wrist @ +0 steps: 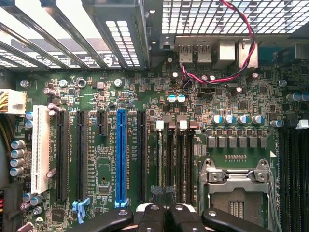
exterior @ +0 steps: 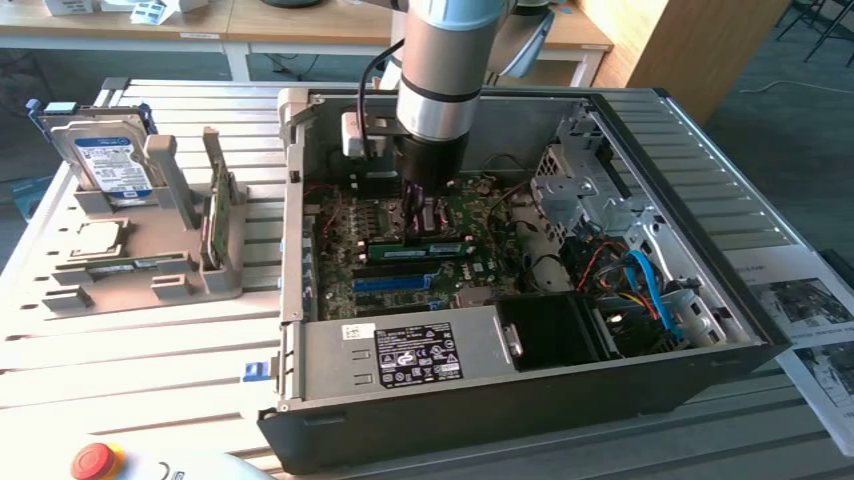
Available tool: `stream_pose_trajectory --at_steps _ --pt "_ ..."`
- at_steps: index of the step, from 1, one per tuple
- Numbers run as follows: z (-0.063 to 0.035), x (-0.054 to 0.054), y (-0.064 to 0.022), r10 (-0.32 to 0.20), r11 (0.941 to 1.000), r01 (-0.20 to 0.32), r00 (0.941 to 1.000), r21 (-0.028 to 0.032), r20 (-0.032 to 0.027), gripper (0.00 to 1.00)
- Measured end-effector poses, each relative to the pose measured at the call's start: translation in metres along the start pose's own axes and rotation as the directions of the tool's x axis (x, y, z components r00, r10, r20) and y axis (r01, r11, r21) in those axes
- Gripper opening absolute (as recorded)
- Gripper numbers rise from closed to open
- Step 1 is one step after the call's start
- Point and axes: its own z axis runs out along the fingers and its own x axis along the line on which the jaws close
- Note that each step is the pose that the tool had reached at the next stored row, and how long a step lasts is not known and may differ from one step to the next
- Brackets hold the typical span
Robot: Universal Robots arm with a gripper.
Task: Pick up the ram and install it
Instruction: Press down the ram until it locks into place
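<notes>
Most of the way through, by the look of it: past the pick-up and into the seating step. Reaching down into the open computer case (exterior: 534,400) on the slatted worktop (exterior: 134,340), with the gripper (exterior: 424,200) low over the motherboard (exterior: 467,225). Fingers (wrist: 152,215) pressed together, pinching nothing visible, poised right over the black memory slots (wrist: 181,159).

Apparently standing on edge in one of those slots, just below the gripper: the ram (exterior: 430,243), a narrow green strip from the exterior view. Hard to tell whether fully seated, or whether the white end clip (wrist: 160,124) has latched.

Calls for straight, even downward pressure along the top edge, with no tilt.

Rigid, flat, slender board with small dark chips. Brittle-looking plastic slots. Bare stamped steel for the case walls, perforated at the back.

Parked well apart, upright in a grey holder (exterior: 200,275) at the exterior view's left: a matching green stick (exterior: 214,225).
</notes>
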Motion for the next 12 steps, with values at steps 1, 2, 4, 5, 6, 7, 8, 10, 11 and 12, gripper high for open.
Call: stream_pose_trajectory --at_steps 1,2,4,5,6,7,8,10,11,12 --pt "0.0002 -0.0002 0.0000 0.000 1.0000 0.000 1.0000 0.0000 -0.0001 0.11" --pt "0.0002 -0.0006 0.0001 0.000 1.0000 0.000 1.0000 0.0000 -0.0002 0.11" --pt "0.0003 -0.0007 0.0001 0.000 1.0000 0.000 1.0000 0.0000 -0.0003 0.11" --pt "0.0003 -0.0007 0.0001 0.000 1.0000 0.000 1.0000 -0.0001 -0.0003 0.11" --pt "0.0003 -0.0008 0.0001 0.000 1.0000 0.000 1.0000 0.0000 -0.0003 0.11" --pt "0.0003 -0.0008 0.0000 0.000 1.0000 0.000 1.0000 0.0000 -0.0003 0.11" --pt "0.0003 -0.0008 0.0001 0.000 1.0000 0.000 1.0000 0.0000 -0.0002 0.11" --pt "0.0004 -0.0008 0.0003 0.000 1.0000 0.000 1.0000 0.0001 -0.0004 0.11" --pt "0.0004 -0.0008 0.0003 0.000 1.0000 0.000 1.0000 0.0000 -0.0004 0.11" --pt "0.0004 -0.0008 0.0003 0.000 1.0000 0.000 1.0000 0.0000 -0.0003 0.11"
